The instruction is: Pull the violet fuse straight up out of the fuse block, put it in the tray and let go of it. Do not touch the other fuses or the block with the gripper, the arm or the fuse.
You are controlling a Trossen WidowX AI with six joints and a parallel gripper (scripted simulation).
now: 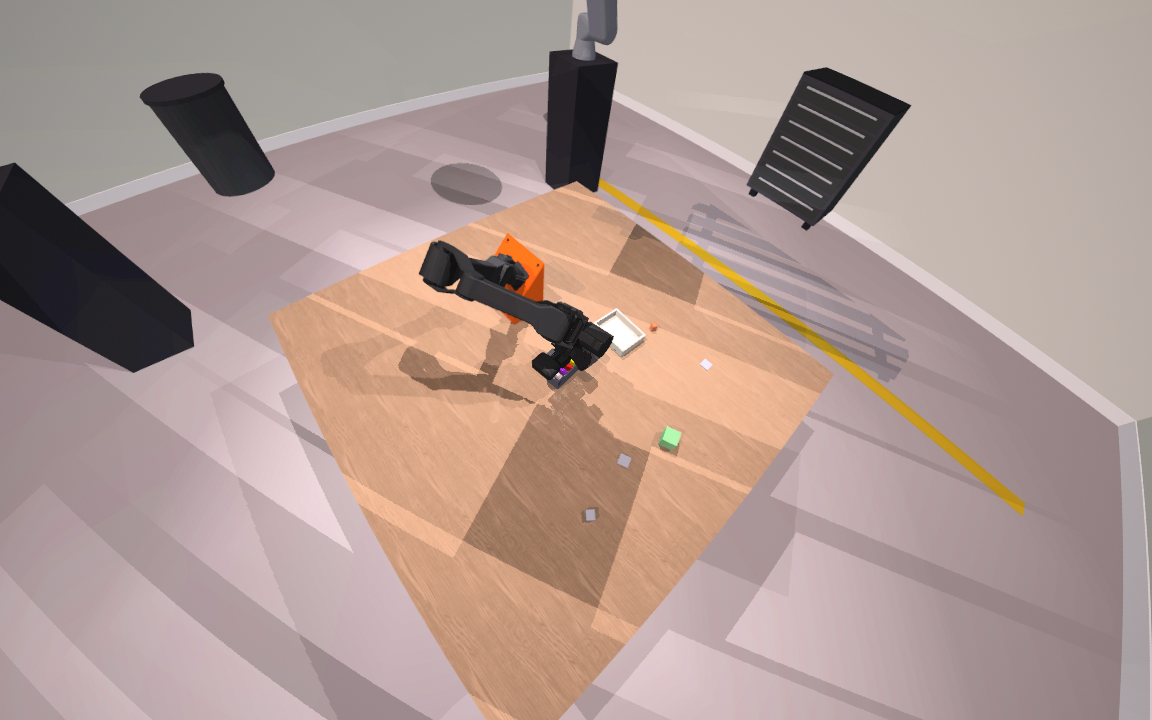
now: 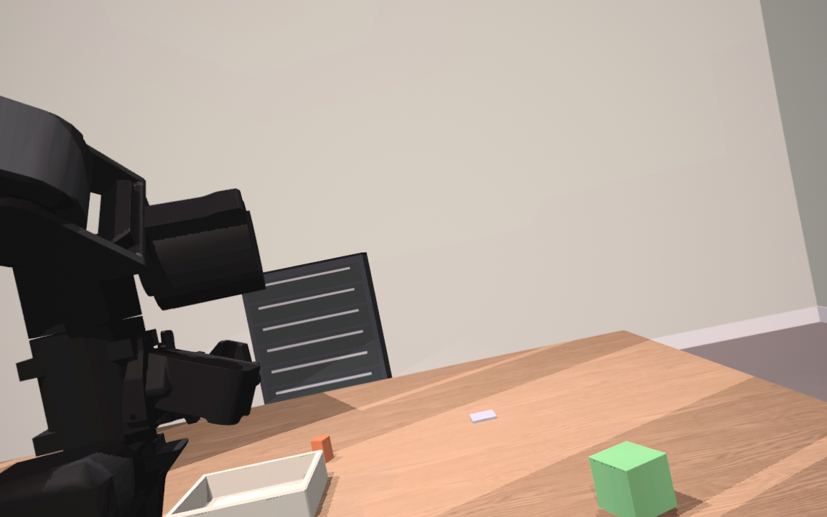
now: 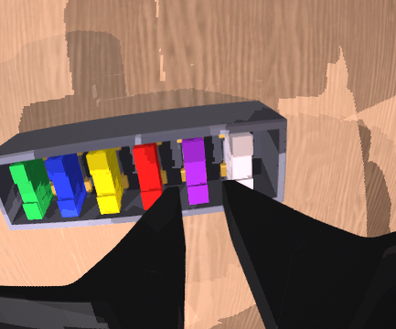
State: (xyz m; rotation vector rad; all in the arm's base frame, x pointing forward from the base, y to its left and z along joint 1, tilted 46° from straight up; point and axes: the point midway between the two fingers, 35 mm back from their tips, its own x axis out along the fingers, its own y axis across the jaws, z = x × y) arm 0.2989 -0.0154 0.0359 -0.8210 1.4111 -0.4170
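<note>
The violet fuse (image 3: 195, 164) (image 1: 563, 371) sits in the dark grey fuse block (image 3: 161, 123), between the red fuse (image 3: 147, 166) and the white fuse (image 3: 241, 160). My gripper (image 3: 200, 195) is open by a narrow gap, with nothing between its fingers. In the wrist view its tips lie either side of the violet fuse's lower end, over the lower ends of the red and white fuses; the height above them cannot be told. The white tray (image 1: 636, 344) (image 2: 317, 479) stands beside the arm and looks empty. In the top view the arm hides part of the block.
Yellow (image 3: 106, 178), blue (image 3: 67, 183) and green (image 3: 30, 187) fuses fill the block's other side. An orange block (image 1: 653, 326) (image 2: 321, 448) stands beside the tray. A green cube (image 1: 669, 437) (image 2: 632, 479) and several small pale pieces lie farther off.
</note>
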